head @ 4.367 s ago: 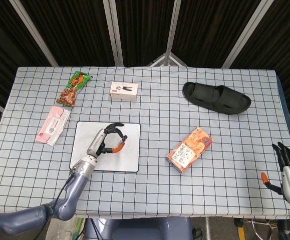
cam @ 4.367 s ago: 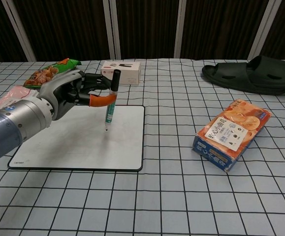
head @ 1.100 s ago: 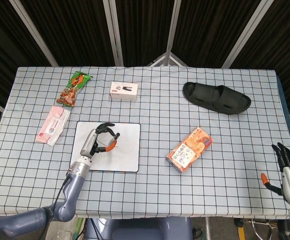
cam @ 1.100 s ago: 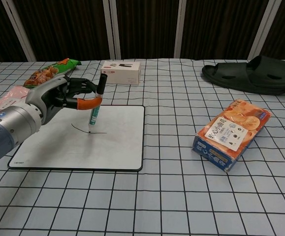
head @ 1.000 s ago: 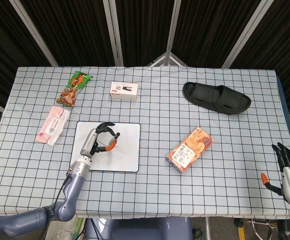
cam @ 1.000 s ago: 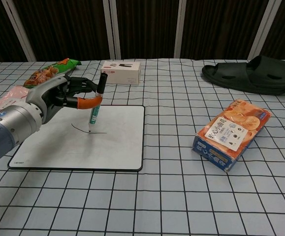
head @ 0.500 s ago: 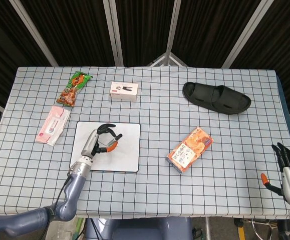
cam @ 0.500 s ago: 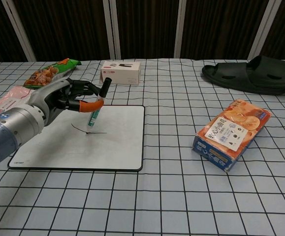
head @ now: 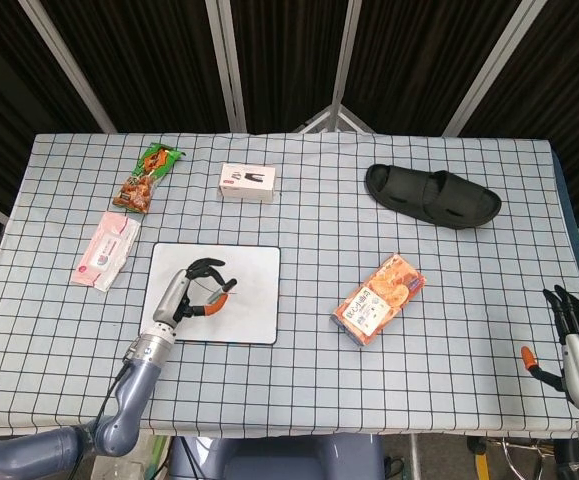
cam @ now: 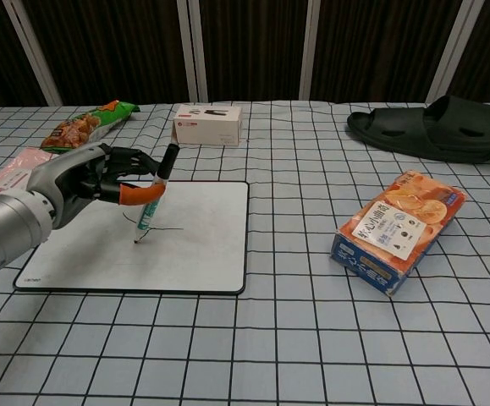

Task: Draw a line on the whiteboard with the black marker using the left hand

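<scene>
The whiteboard [head: 254, 315] [cam: 198, 245] lies flat at the front left of the table, with a short dark line [cam: 170, 228] drawn on it. My left hand [head: 191, 292] [cam: 92, 182] hovers over the board and grips the black marker [cam: 153, 203], which leans with its cap end up to the right. The marker's tip [cam: 137, 241] touches the board at the lower end of the line. My right hand [head: 577, 338] hangs past the table's front right corner, fingers spread, holding nothing; only the head view shows it.
An orange snack box [head: 378, 298] [cam: 397, 227] lies right of the board. A black slipper [head: 432, 195] [cam: 435, 127] sits at the back right. A small white box [head: 247, 182] [cam: 208, 124], a green snack bag [head: 146, 176] [cam: 88, 121] and a pink packet [head: 105, 250] lie along the left and back.
My left hand has pulled toward the front left of the board with the marker, which now leans more. A short line has appeared on the board since the earliest frames.
</scene>
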You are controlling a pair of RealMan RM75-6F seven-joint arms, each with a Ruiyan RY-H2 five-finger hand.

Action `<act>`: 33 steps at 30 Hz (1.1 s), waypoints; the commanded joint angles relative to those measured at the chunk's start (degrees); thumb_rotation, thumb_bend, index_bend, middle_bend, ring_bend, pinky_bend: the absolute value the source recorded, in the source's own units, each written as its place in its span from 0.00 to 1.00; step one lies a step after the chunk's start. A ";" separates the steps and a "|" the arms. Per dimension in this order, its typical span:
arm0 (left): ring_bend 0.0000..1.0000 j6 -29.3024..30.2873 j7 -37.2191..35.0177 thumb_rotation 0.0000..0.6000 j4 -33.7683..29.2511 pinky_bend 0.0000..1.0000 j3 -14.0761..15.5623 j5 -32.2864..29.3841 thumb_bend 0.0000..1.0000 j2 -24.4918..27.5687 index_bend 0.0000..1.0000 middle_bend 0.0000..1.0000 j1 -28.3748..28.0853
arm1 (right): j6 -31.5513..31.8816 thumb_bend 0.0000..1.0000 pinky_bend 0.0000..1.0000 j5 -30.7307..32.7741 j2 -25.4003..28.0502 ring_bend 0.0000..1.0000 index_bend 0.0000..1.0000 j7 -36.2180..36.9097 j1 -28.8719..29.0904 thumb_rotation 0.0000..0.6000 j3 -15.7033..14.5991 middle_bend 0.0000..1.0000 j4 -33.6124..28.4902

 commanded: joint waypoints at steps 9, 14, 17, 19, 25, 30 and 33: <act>0.10 2.27 0.48 1.00 -14.00 0.20 4.13 2.30 0.60 8.88 0.76 0.23 5.25 | 0.06 0.34 0.00 0.20 -0.15 0.00 0.00 -0.42 -0.13 1.00 -0.04 0.00 -0.15; 0.10 4.85 -2.23 1.00 -17.79 0.20 2.01 4.47 0.60 11.91 0.76 0.23 6.51 | 0.04 0.34 0.00 0.28 -0.17 0.00 0.00 -0.50 -0.15 1.00 -0.04 0.00 -0.20; 0.10 6.86 -4.31 1.00 -19.50 0.20 0.08 6.20 0.60 13.63 0.77 0.23 7.16 | -0.06 0.34 0.00 0.40 -0.15 0.00 0.00 -0.40 -0.17 1.00 -0.04 0.00 -0.28; 0.10 8.39 -5.38 1.00 -20.08 0.19 -1.40 7.35 0.60 14.83 0.77 0.23 7.53 | -0.19 0.34 0.00 0.38 -0.23 0.00 0.00 -0.53 -0.12 1.00 -0.10 0.00 -0.25; 0.10 8.36 -5.85 1.00 -19.62 0.19 -3.56 7.05 0.60 17.85 0.77 0.23 7.30 | -0.11 0.34 0.00 0.24 -0.25 0.00 0.00 -0.94 -0.14 1.00 -0.19 0.00 -0.41; 0.10 5.21 0.21 1.00 -15.60 0.17 -2.32 6.15 0.60 20.21 0.77 0.23 5.65 | -0.15 0.34 0.00 0.38 -0.24 0.00 0.00 -1.06 -0.15 1.00 -0.15 0.00 -0.46; 0.10 2.99 7.47 1.00 -12.24 0.16 -0.04 6.28 0.60 21.63 0.77 0.23 4.28 | -0.18 0.34 0.00 0.42 -0.25 0.00 0.00 -1.05 -0.14 1.00 -0.12 0.00 -0.45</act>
